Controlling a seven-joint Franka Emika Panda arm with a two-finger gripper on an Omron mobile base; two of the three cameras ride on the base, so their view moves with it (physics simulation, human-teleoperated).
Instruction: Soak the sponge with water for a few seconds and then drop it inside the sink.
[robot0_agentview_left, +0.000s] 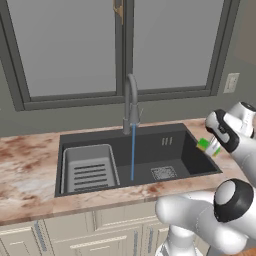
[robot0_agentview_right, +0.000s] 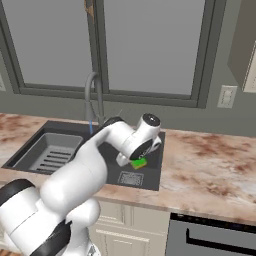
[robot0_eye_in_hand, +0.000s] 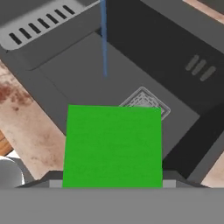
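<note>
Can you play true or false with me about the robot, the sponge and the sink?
1. The claw is holding the sponge. True.
2. The sponge is already under the water. False: the blue stream falls in the middle of the sink, and the sponge hangs off to one side, over the sink's right end.
3. The tap is turned off. False: water runs from the faucet down into the basin.
4. A grey slotted rack sits in the left part of the sink. True.
5. The sponge is lying on the drain grate. False: it is up in the air in the claw, above the sink.
</note>
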